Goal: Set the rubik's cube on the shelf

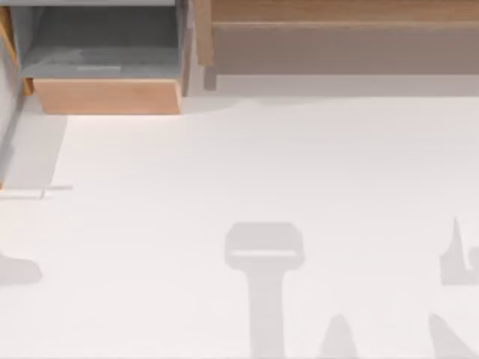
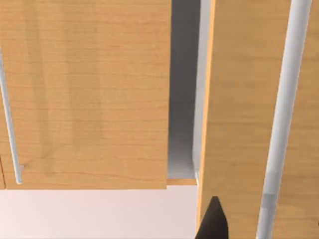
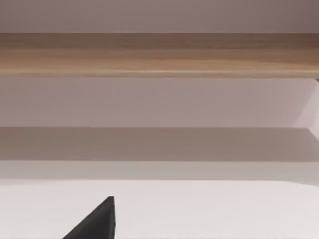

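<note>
1. The shelf (image 1: 337,11) runs along the table's (image 1: 239,187) far edge, right of centre.
2. The rubik's cube's whereabouts I cannot tell (nor either pincer's state).
3. Judged step: locating the cube comes first.

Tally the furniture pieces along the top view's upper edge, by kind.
shelf: 1
box compartment: 1
Total: 2

Each pincer shows one black, pointed fingertip (image 2: 213,221) (matte).
</note>
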### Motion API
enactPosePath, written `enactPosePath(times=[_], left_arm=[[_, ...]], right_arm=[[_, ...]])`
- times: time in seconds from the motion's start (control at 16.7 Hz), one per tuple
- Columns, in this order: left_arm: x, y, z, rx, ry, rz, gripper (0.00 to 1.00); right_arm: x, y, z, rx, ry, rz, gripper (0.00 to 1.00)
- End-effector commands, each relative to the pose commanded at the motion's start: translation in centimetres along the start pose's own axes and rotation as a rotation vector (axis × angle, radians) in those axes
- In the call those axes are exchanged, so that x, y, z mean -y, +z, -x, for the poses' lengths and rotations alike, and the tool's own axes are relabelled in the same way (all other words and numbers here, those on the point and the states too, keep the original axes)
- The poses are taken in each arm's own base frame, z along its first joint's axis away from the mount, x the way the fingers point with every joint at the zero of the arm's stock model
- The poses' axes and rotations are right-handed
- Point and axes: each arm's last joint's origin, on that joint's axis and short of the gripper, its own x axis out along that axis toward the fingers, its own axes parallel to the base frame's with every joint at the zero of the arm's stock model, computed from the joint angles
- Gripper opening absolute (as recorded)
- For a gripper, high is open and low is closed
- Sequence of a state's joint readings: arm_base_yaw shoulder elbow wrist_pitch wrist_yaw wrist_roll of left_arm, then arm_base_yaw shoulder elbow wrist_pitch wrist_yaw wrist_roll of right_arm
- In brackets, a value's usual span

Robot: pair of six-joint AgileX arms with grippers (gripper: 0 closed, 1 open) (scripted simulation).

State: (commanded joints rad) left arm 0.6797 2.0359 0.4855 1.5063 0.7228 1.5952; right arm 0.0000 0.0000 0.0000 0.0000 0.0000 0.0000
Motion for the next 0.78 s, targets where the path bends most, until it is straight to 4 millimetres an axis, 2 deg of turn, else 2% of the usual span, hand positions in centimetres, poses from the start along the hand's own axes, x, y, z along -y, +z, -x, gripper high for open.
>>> enactPosePath(times=[0.24,0.78], left_arm=[[0.0,0.0,0.0,0.0,0.0,0.0,0.98],[-0.01,0.02,-0.05,0.001,0.001,-0.001,1.0]], right_arm=[[0.0,0.0,0.0,0.0,0.0,0.0,1.0],[0.0,0.0,0.0,0.0,0.0,0.0,1.0]])
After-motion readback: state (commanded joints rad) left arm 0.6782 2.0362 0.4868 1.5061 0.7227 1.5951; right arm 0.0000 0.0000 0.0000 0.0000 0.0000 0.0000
